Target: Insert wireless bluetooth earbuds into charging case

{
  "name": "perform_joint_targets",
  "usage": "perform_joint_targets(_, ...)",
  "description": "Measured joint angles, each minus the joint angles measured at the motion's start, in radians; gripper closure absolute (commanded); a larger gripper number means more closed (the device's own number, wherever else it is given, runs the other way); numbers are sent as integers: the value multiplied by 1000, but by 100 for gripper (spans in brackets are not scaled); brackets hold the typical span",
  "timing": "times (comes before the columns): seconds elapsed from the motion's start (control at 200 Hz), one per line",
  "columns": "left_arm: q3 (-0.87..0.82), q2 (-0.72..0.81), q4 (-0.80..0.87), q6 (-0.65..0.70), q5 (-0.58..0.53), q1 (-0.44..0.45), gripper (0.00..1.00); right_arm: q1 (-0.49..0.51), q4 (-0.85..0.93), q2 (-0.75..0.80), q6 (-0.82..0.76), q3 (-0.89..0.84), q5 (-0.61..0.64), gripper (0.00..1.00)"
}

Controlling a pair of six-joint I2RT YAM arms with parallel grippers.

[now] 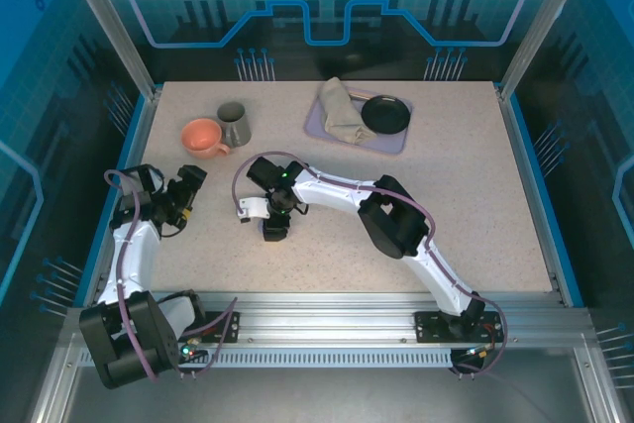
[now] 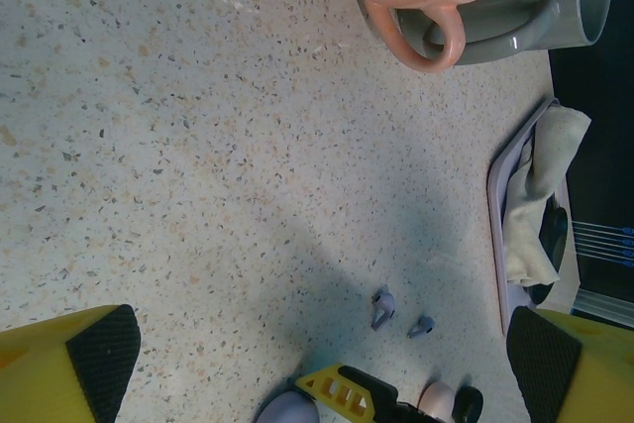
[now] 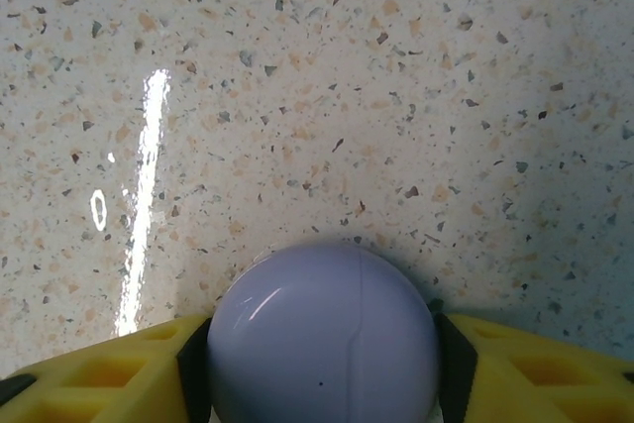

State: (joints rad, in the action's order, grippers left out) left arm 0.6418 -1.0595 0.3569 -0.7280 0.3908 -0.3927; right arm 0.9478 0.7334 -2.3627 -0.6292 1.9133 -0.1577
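Observation:
Two lilac earbuds point(image 2: 383, 310) point(image 2: 422, 326) lie loose on the speckled table, close together, in the left wrist view. Just past them sit a pale pink round case point(image 2: 436, 401) and a black one point(image 2: 468, 403). My right gripper point(image 3: 322, 383) is closing on a round lilac charging case point(image 3: 322, 339), which is closed and sits between both pads at table level. That case point(image 2: 287, 408) and a yellow right finger point(image 2: 342, 391) also show at the bottom of the left wrist view. My left gripper point(image 2: 324, 354) hangs open over bare table, short of the earbuds. In the top view the left gripper point(image 1: 188, 185) and right gripper point(image 1: 273, 229) stand near each other.
A peach cup point(image 1: 202, 137) and a grey mug point(image 1: 234, 124) stand at the back left. A lilac tray point(image 1: 391, 141) at the back centre holds a folded cloth point(image 1: 342, 111) and a black round dish point(image 1: 385, 114). The right arm stretches across the table's middle.

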Motion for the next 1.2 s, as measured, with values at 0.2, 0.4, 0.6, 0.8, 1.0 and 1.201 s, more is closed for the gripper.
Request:
perform_joint_targets(0.2, 0, 0, 0, 1, 8, 0, 3, -6, -1, 0, 3, -1, -8, 50)
perform_joint_targets(0.4, 0, -2, 0, 8, 48, 0, 4, -21, -74, 48, 12, -93, -30, 52)
perform_joint_targets(0.6, 0, -43, -30, 24, 151, 0, 8, -65, -146, 165, 30, -262, -34, 52)
perform_joint_targets(0.8, 0, -97, -99, 30, 275, 62, 11, -137, -258, 359, 63, -447, -42, 52)
perform_joint_targets(1.0, 35, -168, -167, 31, 395, 216, 17, -222, -371, 584, 93, -613, -61, 53)
perform_joint_targets(1.201, 106, -180, -251, 32, 476, 398, 18, -311, -440, 782, 109, -735, -98, 53)
